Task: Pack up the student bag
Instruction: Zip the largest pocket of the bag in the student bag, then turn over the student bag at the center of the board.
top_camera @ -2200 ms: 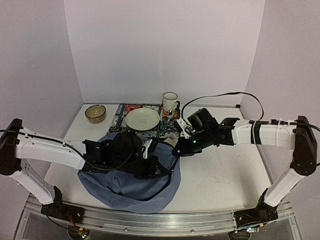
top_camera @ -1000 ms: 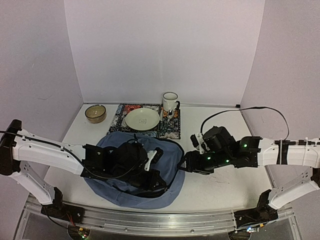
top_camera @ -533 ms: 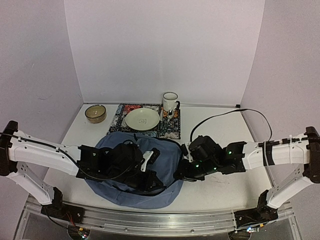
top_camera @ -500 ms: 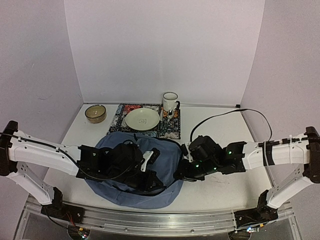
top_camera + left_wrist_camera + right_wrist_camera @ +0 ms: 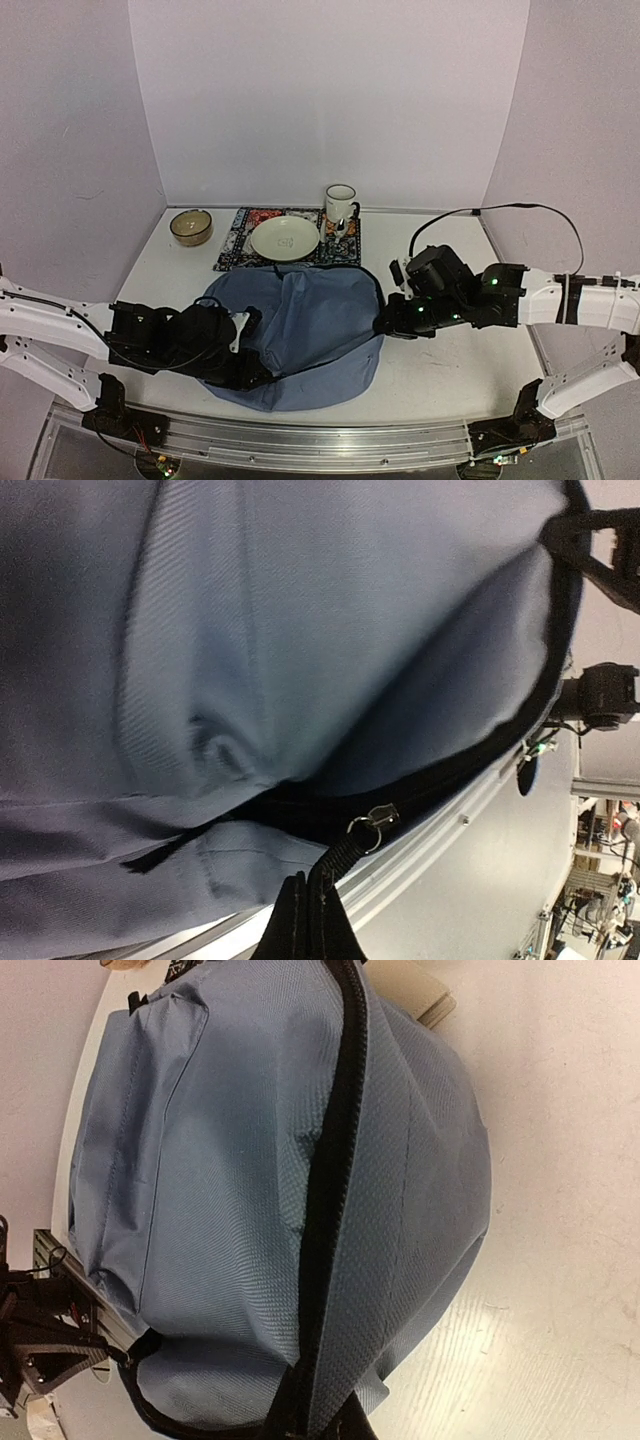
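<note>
The student bag [image 5: 310,320] lay lower centre in the top view, spanning both arms — left gripper [image 5: 305,925] pinched shut on its zipper pull [image 5: 370,822], right gripper [image 5: 383,326] clamped on the right rim.

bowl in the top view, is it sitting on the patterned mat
No, the bowl sits on the bare table to the left of the patterned mat, apart from its edge.

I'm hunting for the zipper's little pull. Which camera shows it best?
The left wrist view: the small silver metal zipper pull sits close and sharp on the soft slate-blue fabric backpack. The right wrist view shows only the black zipper strip; the top view does not show the pull.
</note>
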Controlling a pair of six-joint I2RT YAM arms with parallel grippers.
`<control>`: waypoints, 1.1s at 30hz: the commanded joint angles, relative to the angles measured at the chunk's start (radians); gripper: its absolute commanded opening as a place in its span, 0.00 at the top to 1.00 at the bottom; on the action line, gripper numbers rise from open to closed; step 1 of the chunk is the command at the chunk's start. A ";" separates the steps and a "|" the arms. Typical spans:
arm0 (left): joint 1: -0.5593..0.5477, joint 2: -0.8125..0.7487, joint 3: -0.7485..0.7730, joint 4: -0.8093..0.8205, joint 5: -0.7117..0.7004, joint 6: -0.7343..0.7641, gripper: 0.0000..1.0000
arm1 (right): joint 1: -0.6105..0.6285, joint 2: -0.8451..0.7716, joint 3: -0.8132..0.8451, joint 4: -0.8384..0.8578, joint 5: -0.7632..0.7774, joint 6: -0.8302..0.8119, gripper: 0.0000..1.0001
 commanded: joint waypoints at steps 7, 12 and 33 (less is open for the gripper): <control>-0.004 -0.010 -0.040 -0.254 -0.138 -0.120 1.00 | -0.041 -0.048 0.017 -0.031 0.059 -0.071 1.00; -0.003 -0.004 0.031 -0.253 -0.171 -0.076 0.88 | -0.041 -0.058 0.057 -0.022 0.013 -0.124 1.00; 0.212 -0.086 0.208 -0.170 -0.268 0.154 0.17 | -0.080 -0.171 0.674 -0.436 0.317 -0.421 1.00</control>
